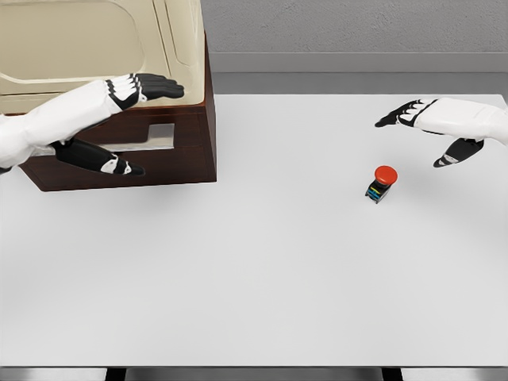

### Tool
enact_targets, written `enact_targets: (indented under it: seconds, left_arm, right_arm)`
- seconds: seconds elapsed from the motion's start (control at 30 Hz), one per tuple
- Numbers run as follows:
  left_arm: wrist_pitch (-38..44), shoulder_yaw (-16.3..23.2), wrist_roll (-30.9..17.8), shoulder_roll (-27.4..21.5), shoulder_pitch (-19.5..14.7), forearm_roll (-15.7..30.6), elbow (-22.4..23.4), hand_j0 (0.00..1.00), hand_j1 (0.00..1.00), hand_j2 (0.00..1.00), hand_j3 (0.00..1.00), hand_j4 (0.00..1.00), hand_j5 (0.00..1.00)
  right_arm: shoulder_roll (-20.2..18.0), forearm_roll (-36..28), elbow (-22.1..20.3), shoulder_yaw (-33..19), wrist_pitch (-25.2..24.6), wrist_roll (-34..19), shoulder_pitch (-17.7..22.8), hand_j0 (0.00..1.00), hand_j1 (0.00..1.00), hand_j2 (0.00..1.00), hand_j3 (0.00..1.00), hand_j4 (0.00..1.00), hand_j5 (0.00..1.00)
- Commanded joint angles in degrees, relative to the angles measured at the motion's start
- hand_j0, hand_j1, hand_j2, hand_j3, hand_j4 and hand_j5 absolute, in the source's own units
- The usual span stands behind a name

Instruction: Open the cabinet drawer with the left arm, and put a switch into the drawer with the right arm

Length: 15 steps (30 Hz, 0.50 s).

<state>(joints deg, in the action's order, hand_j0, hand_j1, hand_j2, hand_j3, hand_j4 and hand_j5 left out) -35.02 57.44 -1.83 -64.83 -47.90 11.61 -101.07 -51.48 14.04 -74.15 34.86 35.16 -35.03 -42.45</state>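
I count one cabinet at the table's back left and one red-capped switch right of center. My left hand hovers spread at the cabinet front; my right hand hangs open above the switch, apart.

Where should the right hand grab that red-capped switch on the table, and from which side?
Pinch the dark body just under the red cap of the switch, coming from above and the right, where the open right hand hovers. It stands roughly upright and apart from the cabinet.
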Motion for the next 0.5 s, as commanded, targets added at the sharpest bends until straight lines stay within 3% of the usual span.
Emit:
enact_targets:
  seconds: [0.0, 0.2, 0.27, 0.3, 0.47]
  left_arm:
    - [0.0, 0.2, 0.1, 0.2, 0.0, 0.9, 0.0, 1.0, 1.0, 1.0, 1.0, 1.0, 1.0]
    - [0.0, -0.5, 0.4, 0.6, -0.4, 1.0, 0.0, 1.0, 1.0, 1.0, 1.0, 1.0, 1.0]
    - [0.0, -0.5, -1.6, 1.3, -0.4, 1.0, 0.0, 1.0, 1.0, 1.0, 1.0, 1.0, 1.0]
    - [0.0, -0.7, -7.9, 1.8, -0.8, 1.1, -0.1, 1.0, 1.0, 1.0, 1.0, 1.0, 1.0]
    - [0.0, -0.9, -30.0, 2.1, -3.2, 3.4, -0.1, 1.0, 1.0, 1.0, 1.0, 1.0, 1.0]
  right_arm:
    - [0.0, -0.2, 0.5, 0.0, -0.2, 0.0, 0.0, 1.0, 1.0, 1.0, 1.0, 1.0, 1.0]
    - [-1.3, -0.2, 1.7, 2.8, -0.2, 0.0, -0.2, 1.0, 1.0, 1.0, 1.0, 1.0, 1.0]
    - [-1.3, -0.2, 1.5, 3.6, -0.2, 0.0, -0.2, 1.0, 1.0, 1.0, 1.0, 1.0, 1.0]
    - [-1.2, -0.2, 1.4, 4.1, -0.2, 0.0, -0.3, 1.0, 1.0, 1.0, 1.0, 1.0, 1.0]
    - [0.2, -0.2, 1.2, 6.6, -0.2, 0.0, -0.7, 1.0, 1.0, 1.0, 1.0, 1.0, 1.0]
